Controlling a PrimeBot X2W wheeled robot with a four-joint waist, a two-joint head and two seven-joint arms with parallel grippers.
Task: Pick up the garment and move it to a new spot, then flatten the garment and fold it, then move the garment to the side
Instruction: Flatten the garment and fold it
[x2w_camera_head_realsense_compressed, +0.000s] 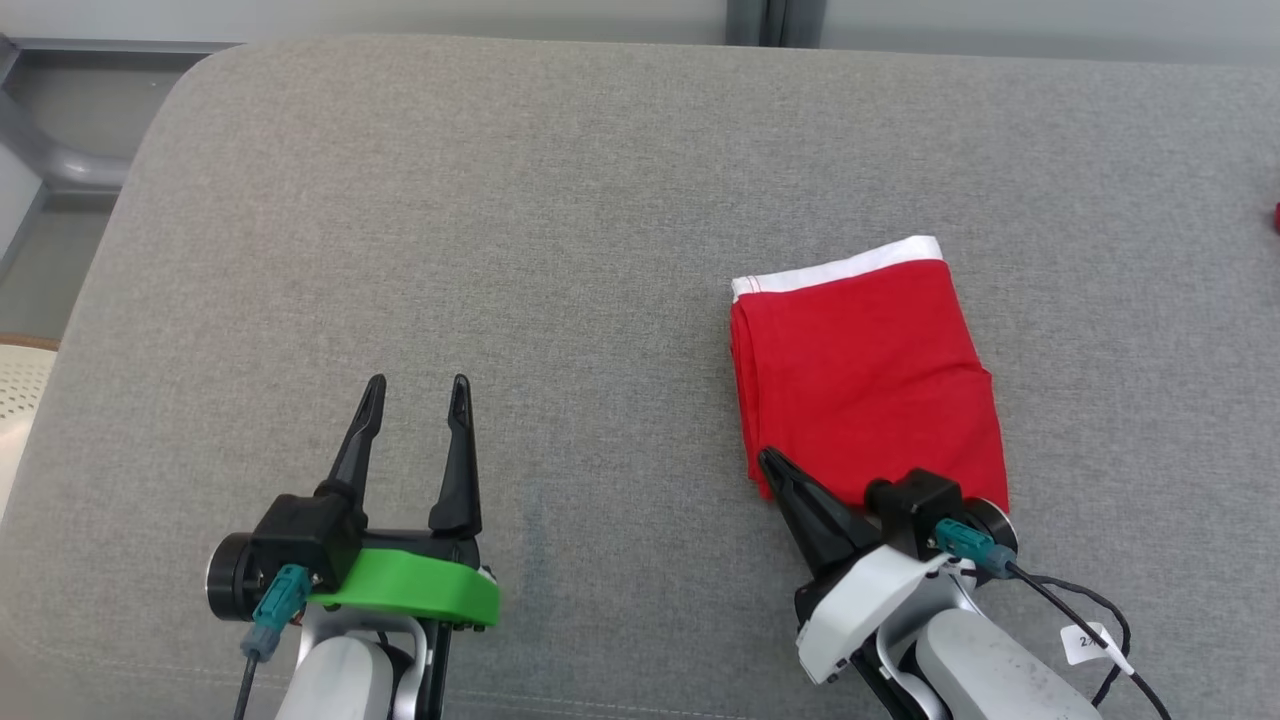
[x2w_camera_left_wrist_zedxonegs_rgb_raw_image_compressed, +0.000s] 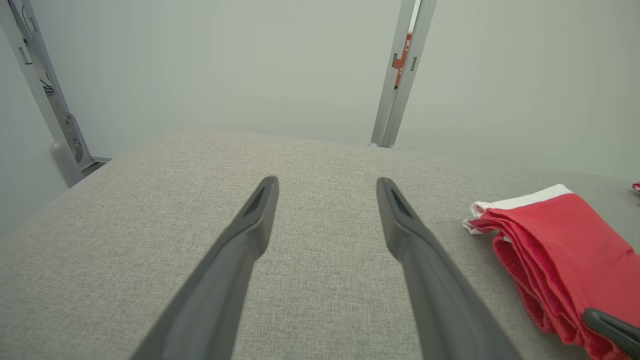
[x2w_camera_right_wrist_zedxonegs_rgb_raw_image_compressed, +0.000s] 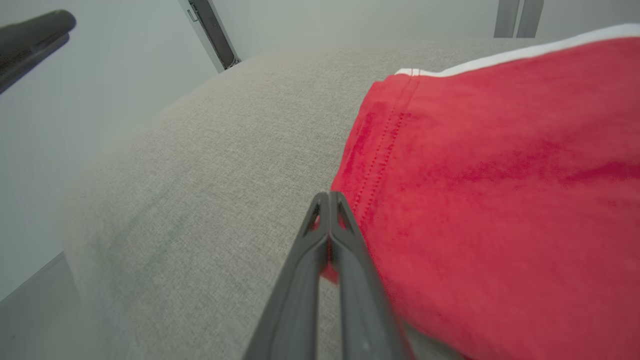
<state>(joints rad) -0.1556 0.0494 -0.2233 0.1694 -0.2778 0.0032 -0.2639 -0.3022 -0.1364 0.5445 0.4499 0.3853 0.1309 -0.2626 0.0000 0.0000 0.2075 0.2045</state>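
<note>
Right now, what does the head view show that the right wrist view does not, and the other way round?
The head view adds the left hand with both fingers spread open, its green bracket, and the full outline of the folded garment. The right wrist view adds the stitched hem up close. Both share the red garment with its white waistband on the grey padded surface, and the right hand shut at the garment's near left corner.
</note>
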